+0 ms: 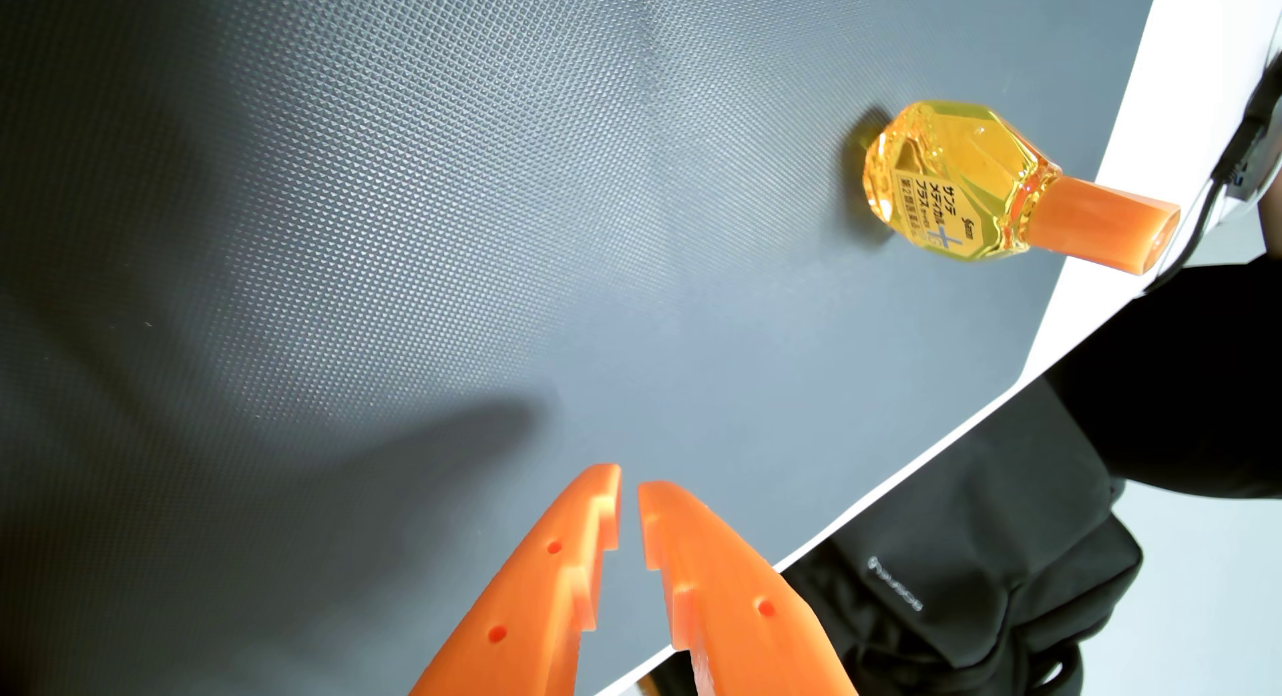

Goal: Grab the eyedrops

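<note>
in the wrist view a dark grey mat [416, 217] with a fine dotted weave took up most of the scene, running from the left edge to a slanted border on the right. past that border ran a strip of white table [1110, 307], narrow low down and wider toward the upper right corner. beyond the table edge, at the lower right, lay a black fabric bag [971, 599] with small pale lettering on it, too small to read. a black cable [1242, 162] hung near the upper right corner, over the white surface.

the gripper [629, 484] came in from the bottom edge, orange, with stepped inner faces and small holes in each finger. its two fingers stood almost together — only a thin gap showed between the tips — and they held nothing. its shadow fell on the mat just to the left.

the eyedrops [936, 183] stood upright on the mat at the upper right, well apart from the gripper — a faceted yellow bottle with a printed label, its orange cap [1117, 228] pointing right in the view, over the mat's border.
</note>
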`<state>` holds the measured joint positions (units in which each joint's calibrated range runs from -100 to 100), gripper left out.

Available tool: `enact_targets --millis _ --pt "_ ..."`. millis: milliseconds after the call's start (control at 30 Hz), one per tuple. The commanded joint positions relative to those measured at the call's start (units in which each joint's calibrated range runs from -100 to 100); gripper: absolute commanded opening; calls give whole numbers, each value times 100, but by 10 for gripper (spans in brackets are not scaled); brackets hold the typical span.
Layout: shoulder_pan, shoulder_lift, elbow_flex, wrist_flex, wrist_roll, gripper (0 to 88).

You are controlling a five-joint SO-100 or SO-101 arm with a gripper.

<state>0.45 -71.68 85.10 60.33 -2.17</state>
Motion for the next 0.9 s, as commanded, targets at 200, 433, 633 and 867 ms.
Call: enact_targets --millis 200,433,633,867 --pt "-20 -38 -23 -23 -11 11" --pt "-20 -38 -23 -23 -11 11" --pt "-20 -38 -23 -23 -11 11" --pt "38 -38 -23 -40 -11 11"
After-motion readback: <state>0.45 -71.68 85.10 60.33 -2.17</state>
